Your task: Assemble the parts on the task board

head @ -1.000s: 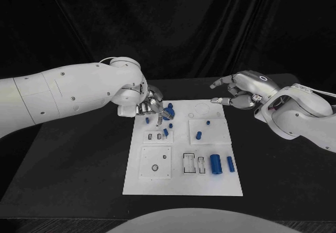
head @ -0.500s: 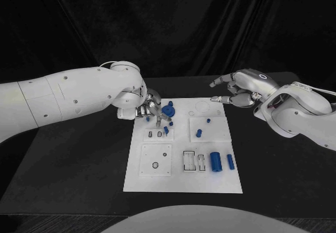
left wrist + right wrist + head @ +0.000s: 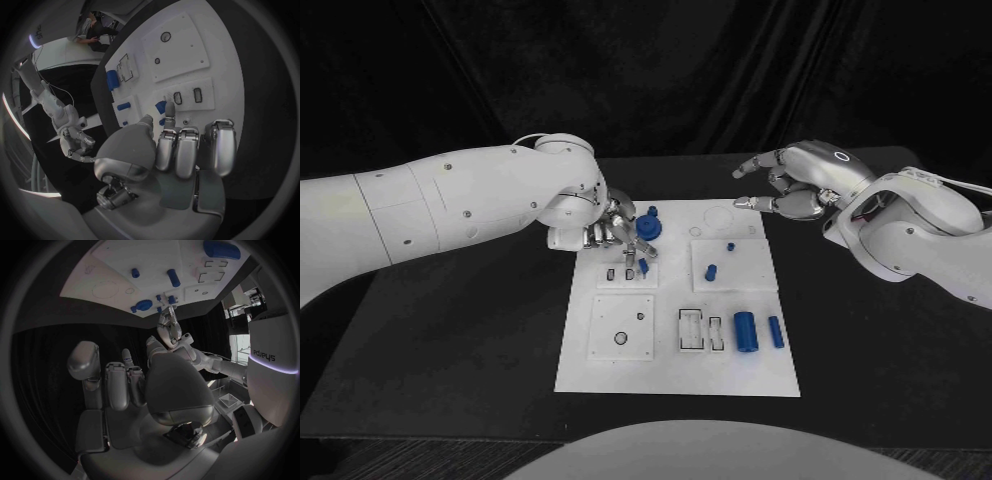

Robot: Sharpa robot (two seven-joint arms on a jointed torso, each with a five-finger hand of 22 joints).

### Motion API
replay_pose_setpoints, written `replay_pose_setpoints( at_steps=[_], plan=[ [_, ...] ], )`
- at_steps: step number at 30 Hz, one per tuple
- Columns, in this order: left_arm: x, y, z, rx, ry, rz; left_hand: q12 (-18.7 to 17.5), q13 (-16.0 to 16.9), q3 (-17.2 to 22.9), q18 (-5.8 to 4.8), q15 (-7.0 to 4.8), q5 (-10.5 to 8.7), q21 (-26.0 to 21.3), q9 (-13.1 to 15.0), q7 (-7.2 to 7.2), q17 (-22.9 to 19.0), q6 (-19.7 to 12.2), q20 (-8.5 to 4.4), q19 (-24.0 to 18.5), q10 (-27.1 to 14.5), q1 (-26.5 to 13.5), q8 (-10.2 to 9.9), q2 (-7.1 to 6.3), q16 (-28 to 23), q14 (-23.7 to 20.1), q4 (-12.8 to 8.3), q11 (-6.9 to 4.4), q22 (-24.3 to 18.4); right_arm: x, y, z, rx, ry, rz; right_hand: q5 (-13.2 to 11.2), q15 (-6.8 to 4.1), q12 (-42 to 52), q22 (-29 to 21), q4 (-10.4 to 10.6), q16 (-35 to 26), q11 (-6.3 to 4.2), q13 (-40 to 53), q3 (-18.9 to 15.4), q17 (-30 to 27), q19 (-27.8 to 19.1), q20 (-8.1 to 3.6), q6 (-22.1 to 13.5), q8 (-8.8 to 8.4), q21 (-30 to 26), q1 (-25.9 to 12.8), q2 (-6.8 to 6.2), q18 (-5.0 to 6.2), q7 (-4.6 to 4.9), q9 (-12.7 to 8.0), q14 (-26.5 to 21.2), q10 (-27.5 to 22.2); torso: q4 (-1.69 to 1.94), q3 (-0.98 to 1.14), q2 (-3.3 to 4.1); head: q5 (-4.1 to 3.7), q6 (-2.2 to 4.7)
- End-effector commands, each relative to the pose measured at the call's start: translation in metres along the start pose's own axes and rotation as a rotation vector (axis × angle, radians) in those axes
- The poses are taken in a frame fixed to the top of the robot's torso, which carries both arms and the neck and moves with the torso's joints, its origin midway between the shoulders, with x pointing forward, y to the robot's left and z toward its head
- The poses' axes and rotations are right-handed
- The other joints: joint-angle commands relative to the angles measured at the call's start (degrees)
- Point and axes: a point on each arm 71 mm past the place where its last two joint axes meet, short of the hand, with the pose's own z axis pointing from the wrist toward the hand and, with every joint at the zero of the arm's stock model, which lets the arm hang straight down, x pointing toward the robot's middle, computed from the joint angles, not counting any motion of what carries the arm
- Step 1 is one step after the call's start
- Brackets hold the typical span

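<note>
The white task board lies in the middle of the black table. My left hand hovers over its far left corner, fingers held close together and pointing down at the plate with two slots. In the left wrist view the fingertips and thumb meet at a small blue peg beside the slots; whether they pinch it I cannot tell. A round blue part sits just right of the hand. My right hand hangs above the board's far right corner, fingers apart, holding nothing.
A thick blue cylinder and a thinner blue one lie at the board's right side, beside rectangular slots. Two short blue pegs stand on the right-hand square plate. Black table surrounds the board.
My left hand has moved slightly down toward the plate with two slots and its arm has swung further in. The right hand has stayed where it was.
</note>
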Motion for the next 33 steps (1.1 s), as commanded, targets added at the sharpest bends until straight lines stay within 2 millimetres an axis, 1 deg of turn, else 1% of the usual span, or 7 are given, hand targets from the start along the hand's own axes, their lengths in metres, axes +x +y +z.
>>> replay_pose_setpoints(
  at_steps=[1,9,14,25,28,30,33],
  plan=[
    [0.002,-0.002,0.002,0.026,0.012,0.001,0.2,15.1,0.3,-0.06,-0.29,-0.19,-0.2,0.2,-0.09,15.1,0.4,-0.01,-0.6,5.9,-0.4,-0.4,0.4,0.2,5.9,0.2,-0.38,4.8,0.002,-0.001,0.0,0.016,0.007,0.007,0.4,0.38,-0.3,7.1,-0.1,-0.2,0.38,11.1,-0.2,7.2,-0.2,0.03,0.5,-0.29,-0.3,-0.1,0.61,1.12,0.14,-0.1,3.7,1.9,-0.05,0.02,-0.03,0.22,-0.04],
    [0.006,-0.001,0.006,0.03,0.026,0.0,0.2,15.1,0.6,0.09,-0.3,-0.21,-0.5,0.5,-0.13,15.1,0.4,-0.02,-1.1,5.9,-0.3,-0.5,0.41,0.2,5.9,0.0,-0.41,4.3,0.003,-0.003,0.001,0.036,0.012,0.042,0.4,0.38,-0.3,7.0,-0.1,-0.1,0.38,11.0,-0.2,7.2,-0.2,0.03,0.5,-0.3,-0.5,-0.1,0.69,1.15,0.16,-0.1,3.7,1.8,-0.03,-0.01,-0.06,0.19,-0.17],
    [0.008,-0.002,0.009,0.033,0.033,0.0,0.2,15.1,0.7,0.11,-0.3,-0.19,-0.6,0.5,-0.14,15.1,0.4,-0.02,-1.1,5.9,-0.3,-0.6,0.41,0.2,5.9,-0.1,-0.41,4.2,0.004,-0.003,0.001,0.041,0.014,0.048,0.4,0.38,-0.4,7.0,-0.1,-0.2,0.39,11.0,-0.2,7.1,-0.3,0.02,0.5,-0.3,-0.5,-0.2,0.75,1.17,0.21,-0.1,3.7,1.8,-0.01,0.01,-0.11,0.2,-0.25],
    [0.011,-0.002,0.013,0.037,0.047,0.001,0.2,15.1,2.0,0.21,-0.4,0.32,-0.9,1.4,-0.24,15.1,0.7,-0.11,-1.5,5.9,0.4,-1.6,0.27,0.2,5.9,-1.4,-0.52,3.9,0.005,-0.004,0.001,0.048,0.022,0.051,0.4,0.38,-0.4,7.0,-0.1,-0.2,0.41,11.0,-0.2,7.1,-0.3,0.02,0.6,-0.29,-0.7,-0.2,0.78,1.19,0.24,-0.1,3.7,1.8,0.04,0.02,-0.14,0.12,-0.4],
    [0.012,-0.002,0.013,0.039,0.05,0.003,0.2,15.1,2.3,0.21,-0.43,0.39,-1.0,1.6,-0.28,15.1,0.8,-0.13,-1.5,5.9,0.6,-1.8,0.23,0.2,5.9,-1.6,-0.54,3.9,0.006,-0.005,0.001,0.049,0.025,0.051,0.4,0.39,-0.4,7.0,-0.1,-0.3,0.44,10.9,-0.2,7.0,-0.3,0.02,0.7,-0.26,-0.7,-0.2,0.82,1.19,0.3,-0.1,3.7,1.7,-0.05,0.02,-0.13,0.19,-0.43],
    [0.012,-0.003,0.013,0.039,0.051,0.004,0.2,15.1,2.7,0.22,-0.47,0.5,-1.1,1.8,-0.33,15.1,1.0,-0.16,-1.5,5.9,0.8,-2.0,0.17,0.2,5.9,-2.0,-0.59,3.9,0.006,-0.005,0.001,0.05,0.028,0.052,0.4,0.39,-0.4,7.0,-0.1,-0.3,0.44,10.9,-0.2,7.0,-0.3,0.02,0.7,-0.26,-0.7,-0.2,0.82,1.19,0.3,-0.1,3.7,1.7,-0.07,0.02,-0.13,0.22,-0.49],
    [0.012,-0.003,0.014,0.039,0.053,0.005,0.2,15.1,3.5,0.24,-0.55,0.77,-1.1,2.2,-0.42,15.1,1.1,-0.24,-1.5,5.9,1.2,-2.5,0.05,0.2,5.9,-2.8,-0.68,3.9,0.007,-0.005,0.001,0.052,0.031,0.052,0.4,0.4,-0.4,7.0,-0.1,-0.3,0.44,10.9,-0.2,7.0,-0.3,0.02,0.7,-0.26,-0.7,-0.2,0.83,1.2,0.31,-0.1,3.6,1.7,-0.01,0.04,-0.15,0.21,-0.62]
  ],
)
